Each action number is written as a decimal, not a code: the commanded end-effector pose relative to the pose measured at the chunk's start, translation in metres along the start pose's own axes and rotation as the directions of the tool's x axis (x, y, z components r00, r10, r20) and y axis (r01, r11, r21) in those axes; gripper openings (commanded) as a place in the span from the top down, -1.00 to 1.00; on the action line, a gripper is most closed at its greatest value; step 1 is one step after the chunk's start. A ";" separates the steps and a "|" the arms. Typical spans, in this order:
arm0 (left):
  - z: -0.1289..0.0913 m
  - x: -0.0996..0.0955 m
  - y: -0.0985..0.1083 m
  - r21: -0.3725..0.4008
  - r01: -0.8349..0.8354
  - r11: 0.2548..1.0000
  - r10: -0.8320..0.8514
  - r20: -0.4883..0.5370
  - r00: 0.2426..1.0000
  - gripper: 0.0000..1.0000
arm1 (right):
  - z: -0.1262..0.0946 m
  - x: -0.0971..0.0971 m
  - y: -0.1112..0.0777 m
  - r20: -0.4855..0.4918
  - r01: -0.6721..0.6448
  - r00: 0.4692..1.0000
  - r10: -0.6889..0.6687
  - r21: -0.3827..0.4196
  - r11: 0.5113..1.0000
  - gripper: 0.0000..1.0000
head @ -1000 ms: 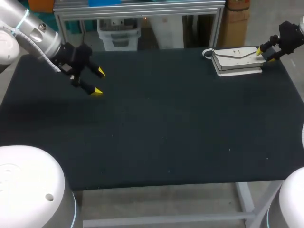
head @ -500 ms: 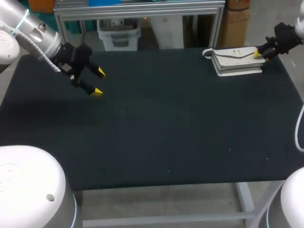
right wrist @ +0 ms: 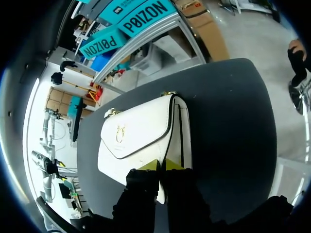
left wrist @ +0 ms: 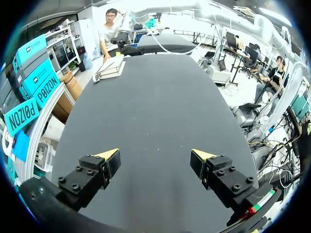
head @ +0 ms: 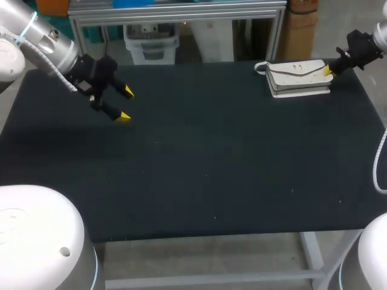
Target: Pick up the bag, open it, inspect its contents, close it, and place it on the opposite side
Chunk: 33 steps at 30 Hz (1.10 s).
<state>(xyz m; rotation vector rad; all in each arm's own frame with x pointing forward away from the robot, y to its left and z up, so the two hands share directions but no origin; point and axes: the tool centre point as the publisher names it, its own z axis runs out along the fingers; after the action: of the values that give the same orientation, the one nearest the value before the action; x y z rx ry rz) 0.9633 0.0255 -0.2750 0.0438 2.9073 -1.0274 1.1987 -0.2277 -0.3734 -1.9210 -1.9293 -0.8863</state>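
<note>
A white bag with a flap and a small gold clasp lies at the table's far right corner. It also shows far ahead in the left wrist view as the bag. My right gripper is at the bag's right end. In the right wrist view its yellow fingertips stand almost together, pinching the near edge of the bag, so the right gripper is shut on it. My left gripper hovers wide open over the far left of the table, and the left gripper has nothing between its fingers.
The black table stretches between the two arms. The bag lies close to the table's far edge and right edge.
The right gripper's fingers have closed on the bag's right end. The bag has shifted slightly left. The left arm has not moved.
</note>
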 end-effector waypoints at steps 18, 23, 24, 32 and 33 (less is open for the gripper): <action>0.001 0.000 0.000 0.002 -0.001 1.000 0.001 0.001 1.000 -1.00 | -0.010 0.035 -0.070 -0.101 0.013 0.995 -0.004 0.085 0.996 1.00; 0.001 0.000 0.000 0.002 -0.001 1.000 0.001 0.001 1.000 -1.00 | -0.008 0.047 -0.091 -0.092 0.004 0.996 0.004 0.088 0.996 1.00; 0.001 0.000 0.000 0.002 -0.001 1.000 0.001 0.001 1.000 -1.00 | -0.008 0.048 -0.094 -0.095 0.003 0.995 0.005 0.088 0.996 1.00; 0.001 0.000 0.000 0.002 -0.001 1.000 0.001 0.001 1.000 -1.00 | -0.003 0.056 -0.117 -0.096 -0.013 0.995 0.025 0.129 0.992 0.16; 0.001 0.000 0.000 0.002 -0.001 1.000 0.001 0.001 1.000 -1.00 | -0.005 0.054 -0.117 -0.097 -0.019 0.995 0.031 0.130 0.991 0.02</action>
<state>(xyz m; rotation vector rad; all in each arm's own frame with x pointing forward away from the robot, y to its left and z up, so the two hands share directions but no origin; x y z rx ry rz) 0.9635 0.0254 -0.2751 0.0439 2.9074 -1.0276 1.0913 -0.1817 -0.3666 -1.7217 -1.8509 -0.7404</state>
